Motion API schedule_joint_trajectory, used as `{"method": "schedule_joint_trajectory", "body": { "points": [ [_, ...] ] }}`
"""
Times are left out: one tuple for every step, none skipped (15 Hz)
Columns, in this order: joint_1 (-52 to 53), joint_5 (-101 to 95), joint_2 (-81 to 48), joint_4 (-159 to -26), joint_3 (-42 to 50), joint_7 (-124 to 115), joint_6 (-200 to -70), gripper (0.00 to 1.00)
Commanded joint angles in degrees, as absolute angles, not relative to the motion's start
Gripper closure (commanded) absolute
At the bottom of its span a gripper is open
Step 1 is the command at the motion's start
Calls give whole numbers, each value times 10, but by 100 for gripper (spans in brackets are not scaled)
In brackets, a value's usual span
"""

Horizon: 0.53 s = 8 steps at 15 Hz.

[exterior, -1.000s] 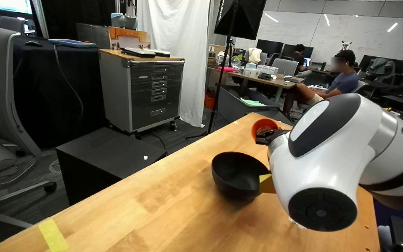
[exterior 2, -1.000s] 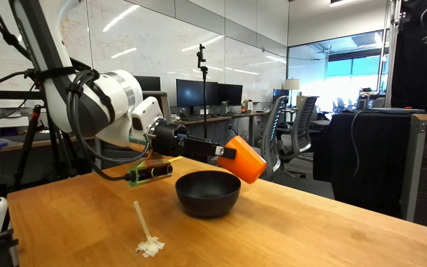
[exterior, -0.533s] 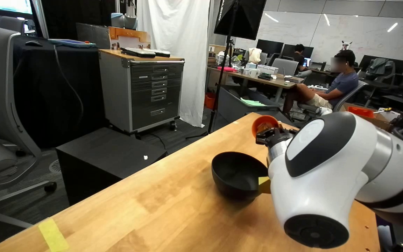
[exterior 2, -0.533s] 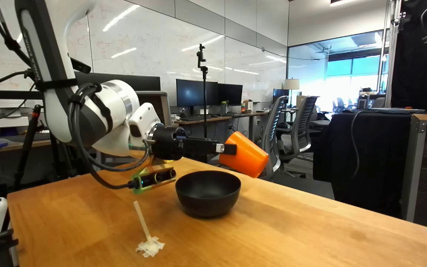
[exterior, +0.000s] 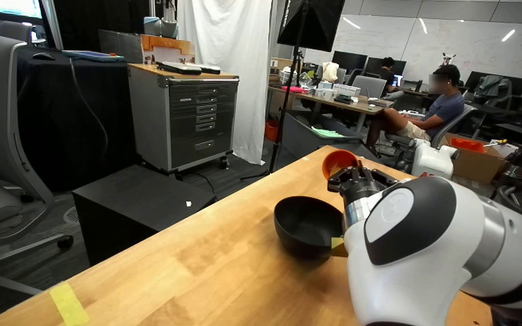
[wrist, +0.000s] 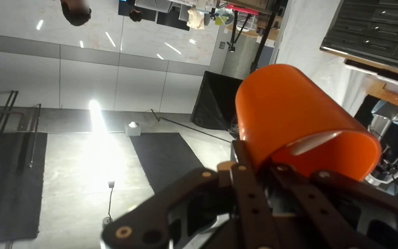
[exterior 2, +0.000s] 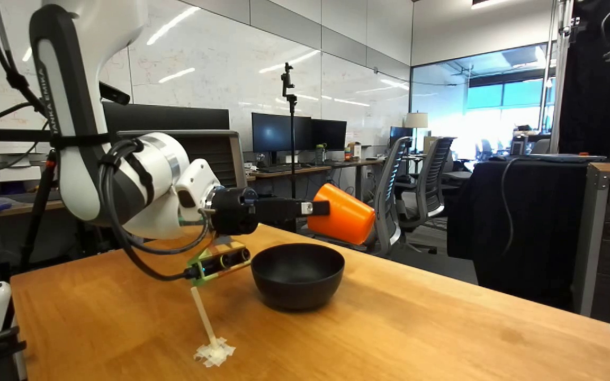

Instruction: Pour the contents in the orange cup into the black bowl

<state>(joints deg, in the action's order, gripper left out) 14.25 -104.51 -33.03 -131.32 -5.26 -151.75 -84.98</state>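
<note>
The orange cup [exterior 2: 343,214] is held in the air above the table, tilted well over. It also shows in an exterior view [exterior: 337,158] and in the wrist view [wrist: 288,107], where its open mouth shows. My gripper [exterior 2: 318,208] is shut on the cup's wall near the mouth; it also shows in the wrist view [wrist: 257,162]. The black bowl [exterior 2: 297,283] stands upright on the table; it shows in an exterior view [exterior: 306,224] and is out of the wrist view. The cup is higher than the bowl and beyond its rim. I cannot make out the cup's contents.
The wrist camera and its mount [exterior 2: 223,261] hang low beside the bowl. A thin pale stick [exterior 2: 204,317] is taped upright on the wooden table [exterior 2: 442,323]. Yellow tape [exterior: 69,304] marks the table's edge. A black box [exterior: 143,194] stands beside the table.
The arm's wrist has come down, and the gripper has rotated. The cup has tilted nearer to level, risen a little, then shifted slightly back toward the arm. The bowl has not moved.
</note>
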Motion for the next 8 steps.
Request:
{"method": "schedule_joint_trajectory", "body": {
  "points": [
    [136,-1065,-358,-1295,-73,-1528,-791,93],
    [137,-1068,-365,-1292,-76,-1529,-779,92],
    [139,-1071,-372,-1289,-77,-1530,-766,93],
    [140,-1075,-379,-1285,-79,-1531,-753,93],
    [140,-1079,-387,-1281,-79,-1531,-741,93],
    [140,-1083,-394,-1278,-80,-1531,-730,93],
    [140,-1087,-403,-1273,-81,-1531,-719,93],
    [140,-1090,-410,-1269,-82,-1531,-709,93]
  ]
}}
